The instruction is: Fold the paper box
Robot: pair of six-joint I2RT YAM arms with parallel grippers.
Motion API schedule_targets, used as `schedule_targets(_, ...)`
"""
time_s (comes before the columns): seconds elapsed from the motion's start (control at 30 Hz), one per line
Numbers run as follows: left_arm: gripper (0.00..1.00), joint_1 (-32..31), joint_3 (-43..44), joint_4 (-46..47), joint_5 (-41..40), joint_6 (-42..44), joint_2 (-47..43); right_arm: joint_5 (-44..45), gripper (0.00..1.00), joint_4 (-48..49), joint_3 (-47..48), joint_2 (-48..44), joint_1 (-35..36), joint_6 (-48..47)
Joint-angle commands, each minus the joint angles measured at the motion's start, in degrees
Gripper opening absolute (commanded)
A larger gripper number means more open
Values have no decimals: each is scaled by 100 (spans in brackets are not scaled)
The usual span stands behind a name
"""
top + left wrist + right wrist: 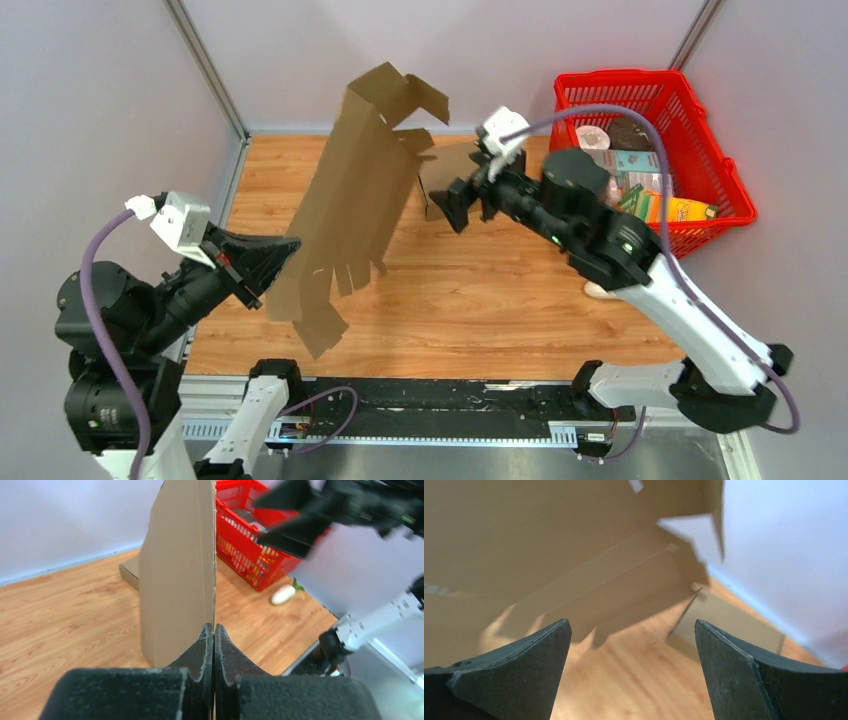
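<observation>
The paper box (360, 190) is a flat brown cardboard sheet with cut flaps, held up off the wooden table and leaning to the upper right. My left gripper (290, 243) is shut on its lower left edge. In the left wrist view the sheet (177, 570) rises edge-on from between the closed fingertips of that gripper (214, 627). My right gripper (455, 205) is open just right of the sheet, with nothing between its fingers. In the right wrist view the gripper (633, 625) faces the sheet's underside (549, 540) from a short distance.
A small folded cardboard box (445, 170) stands on the table behind the sheet, also seen as the box (729, 622). A red basket (700, 130) holding packages sits at the back right. A white object (600, 290) lies on the table under the right arm.
</observation>
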Motion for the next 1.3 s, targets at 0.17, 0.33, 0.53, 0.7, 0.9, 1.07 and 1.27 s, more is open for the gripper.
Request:
schedule_targets(0.17,0,-1736,579,-907,-1005,1056,-72,435,100,1055,1251,1259,-605,-1547)
schedule_targets(0.33,0,-2185,614,-1012,-1022,1170,-28,999,100,1767,707,891,-623,-1793)
schedule_targets(0.53,0,-2344,737,-1074,-892,1153,95,-703,100,513,872,319,-790,-2196)
schedule_targets(0.7,0,-2335,851,-1021,-627,1135,393,-1240,100,-682,1890,521,-790,-1918)
schedule_targets(0.9,0,-2370,790,-1021,-364,1328,1192,-1243,100,-2047,3765,1286,-781,-1749)
schedule_targets(1.07,0,-2440,843,-1135,-144,1591,2070,-1735,100,-2863,4415,1838,-563,-2057)
schedule_targets(1.27,0,-2888,931,-1355,-241,1917,2599,-1881,100,-3092,4238,2278,-280,-2330)
